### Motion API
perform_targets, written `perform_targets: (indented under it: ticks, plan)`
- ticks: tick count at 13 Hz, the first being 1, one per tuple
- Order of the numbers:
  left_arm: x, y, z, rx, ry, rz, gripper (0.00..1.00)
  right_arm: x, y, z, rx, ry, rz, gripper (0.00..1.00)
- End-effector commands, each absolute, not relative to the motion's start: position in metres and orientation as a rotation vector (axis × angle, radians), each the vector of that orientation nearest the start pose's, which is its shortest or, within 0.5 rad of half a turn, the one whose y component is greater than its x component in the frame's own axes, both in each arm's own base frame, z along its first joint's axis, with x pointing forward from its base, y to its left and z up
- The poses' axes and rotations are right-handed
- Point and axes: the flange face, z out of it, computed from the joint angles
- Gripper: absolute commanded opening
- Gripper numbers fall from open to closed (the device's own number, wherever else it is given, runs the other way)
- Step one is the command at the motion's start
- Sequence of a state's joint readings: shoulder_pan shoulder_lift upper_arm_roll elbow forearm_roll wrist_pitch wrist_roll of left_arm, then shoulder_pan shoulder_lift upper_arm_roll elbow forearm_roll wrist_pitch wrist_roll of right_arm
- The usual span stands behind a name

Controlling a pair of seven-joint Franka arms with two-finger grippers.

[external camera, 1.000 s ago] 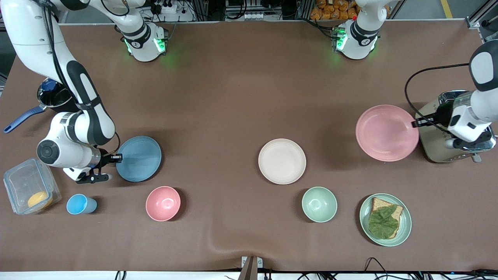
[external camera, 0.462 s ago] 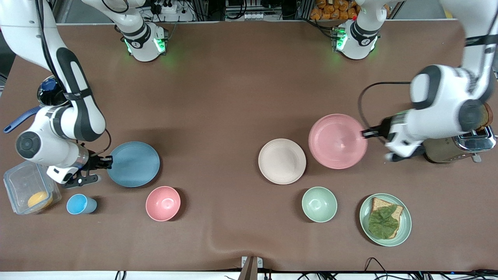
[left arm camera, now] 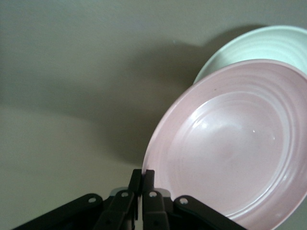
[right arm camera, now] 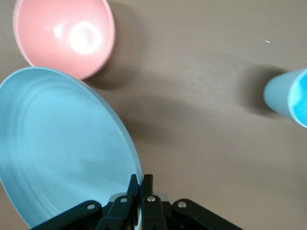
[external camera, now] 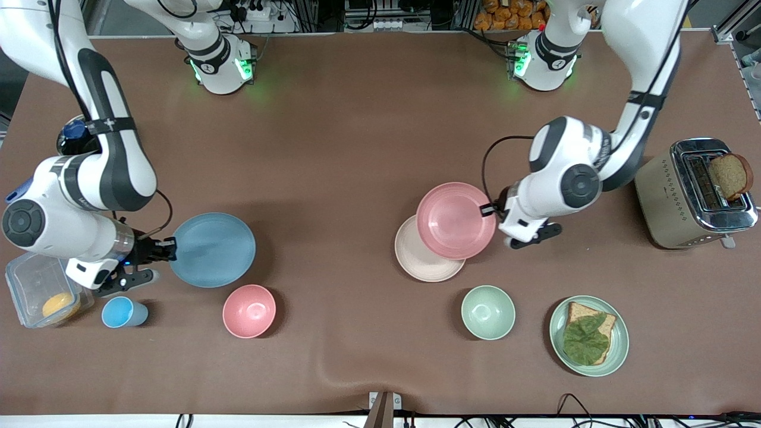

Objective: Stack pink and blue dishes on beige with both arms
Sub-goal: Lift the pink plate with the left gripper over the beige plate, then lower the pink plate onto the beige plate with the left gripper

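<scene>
— Pink plate?
— In the air, partly over the beige plate, rim pinched by the left gripper at the edge toward the toaster.
— Blue plate?
— Aloft, rim clamped in the right gripper; pink bowl and blue cup below, nearby.

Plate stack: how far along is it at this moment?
Nothing is stacked yet. The left end effector holds the pink plate partly over the beige plate, unreleased. The right end effector holds the blue plate near the pink bowl; that comes afterwards.
</scene>
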State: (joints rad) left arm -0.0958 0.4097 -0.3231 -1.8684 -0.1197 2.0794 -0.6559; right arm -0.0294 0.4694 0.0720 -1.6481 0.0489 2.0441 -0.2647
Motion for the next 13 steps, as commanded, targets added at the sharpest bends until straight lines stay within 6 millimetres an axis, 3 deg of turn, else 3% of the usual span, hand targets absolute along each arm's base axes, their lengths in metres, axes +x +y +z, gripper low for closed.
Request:
perform_targets:
  ticks: [1,4,7,10,13]
  plan:
    - [0.563,-0.241,0.276,-3.169,-0.555,0.424,0.00,0.665,0.068,0.339,-3.008,-0.322,0.115,0.00]
    - [0.546,-0.242,0.255,-3.166,-0.556,0.416,0.00,0.660,0.102,0.338,-3.013,-0.230,0.131,0.00]
    - [0.544,-0.247,0.251,-3.187,-0.552,0.382,0.00,0.656,0.124,0.336,-2.992,-0.132,0.153,0.00]
    - [0.543,-0.262,0.242,-3.226,-0.562,0.351,0.00,0.653,0.139,0.334,-2.929,-0.067,0.187,0.00]
    - [0.547,-0.263,0.230,-3.244,-0.576,0.319,0.00,0.654,0.145,0.333,-2.920,-0.013,0.191,0.00]
